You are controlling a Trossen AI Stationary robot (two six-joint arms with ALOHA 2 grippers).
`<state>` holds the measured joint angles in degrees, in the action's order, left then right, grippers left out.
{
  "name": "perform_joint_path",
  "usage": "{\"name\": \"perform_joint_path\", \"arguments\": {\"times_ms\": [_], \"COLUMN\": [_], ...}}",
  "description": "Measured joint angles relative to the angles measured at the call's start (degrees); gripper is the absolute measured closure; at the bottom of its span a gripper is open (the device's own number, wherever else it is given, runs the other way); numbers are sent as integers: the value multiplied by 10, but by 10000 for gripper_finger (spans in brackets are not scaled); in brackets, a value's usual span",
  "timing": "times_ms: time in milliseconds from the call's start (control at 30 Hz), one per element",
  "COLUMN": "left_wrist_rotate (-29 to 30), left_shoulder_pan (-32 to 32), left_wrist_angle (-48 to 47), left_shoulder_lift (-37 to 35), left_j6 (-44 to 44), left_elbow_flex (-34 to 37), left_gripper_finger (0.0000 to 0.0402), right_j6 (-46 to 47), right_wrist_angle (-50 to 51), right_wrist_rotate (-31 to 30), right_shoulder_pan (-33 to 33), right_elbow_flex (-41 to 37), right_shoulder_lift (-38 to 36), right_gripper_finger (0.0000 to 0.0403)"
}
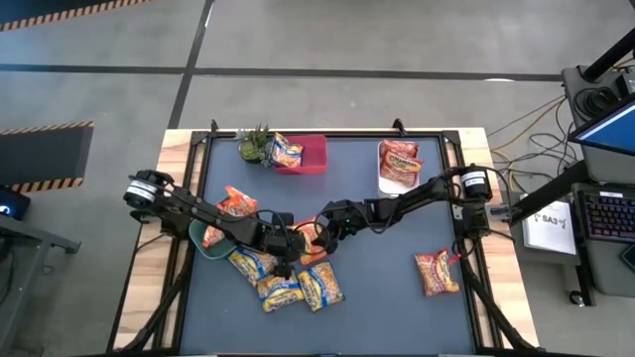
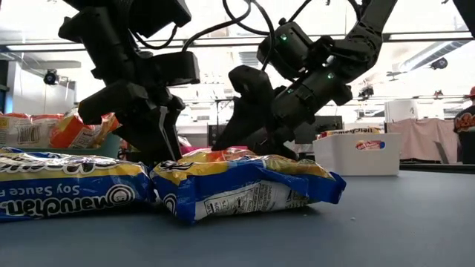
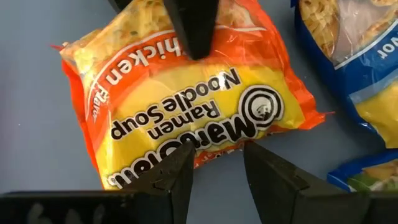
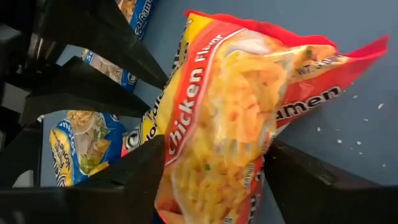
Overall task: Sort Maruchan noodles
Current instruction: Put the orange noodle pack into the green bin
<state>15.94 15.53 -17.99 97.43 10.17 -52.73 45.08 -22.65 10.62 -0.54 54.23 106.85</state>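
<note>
While my left gripper pinched the orange chicken packet (image 4: pixel 249 112) mid-table, my right gripper was closing on it. I worried they could bump, or the slippery packet might drop.

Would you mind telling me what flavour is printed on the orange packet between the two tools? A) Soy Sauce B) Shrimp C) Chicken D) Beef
C: the orange packet reads "Chicken" in the left wrist view, and the right wrist view shows "Chicken Flavor" on it, with the right tool straddling its end.
</note>
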Motion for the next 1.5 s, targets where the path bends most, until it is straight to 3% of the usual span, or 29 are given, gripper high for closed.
{"name": "perform_joint_path", "arguments": {"times_ms": [300, 533, 733, 867, 1100, 1267, 1500], "left_wrist_rotate": [7, 67, 78, 69, 56, 57, 71], "left_shoulder_pan": [0, 4, 6, 8, 8, 4, -1], "left_wrist_angle": [-8, -61, -48, 43, 290, 407, 461], "left_shoulder_lift": [-17, -91, -180, -231, -281, -274, -219], "left_j6": [17, 5, -37, -58, -86, -51, -45], "left_elbow_flex": [1, 0, 0, 21, 145, 213, 230], "left_gripper_finger": [277, 277, 277, 277, 262, 224, 165], "right_j6": [-9, -52, -129, -185, -309, -372, -405], "right_wrist_angle": [-10, -7, 10, 28, 59, 64, 62], "right_wrist_rotate": [14, 22, 15, -25, -121, -182, -188], "right_shoulder_pan": [4, 4, 2, -8, -47, -74, -79], "right_elbow_flex": [0, 0, -1, -3, -5, -5, -5], "right_shoulder_lift": [-4, -12, -36, -49, -74, -80, -81], "right_gripper_finger": [257, 263, 276, 283, 284, 284, 284]}}
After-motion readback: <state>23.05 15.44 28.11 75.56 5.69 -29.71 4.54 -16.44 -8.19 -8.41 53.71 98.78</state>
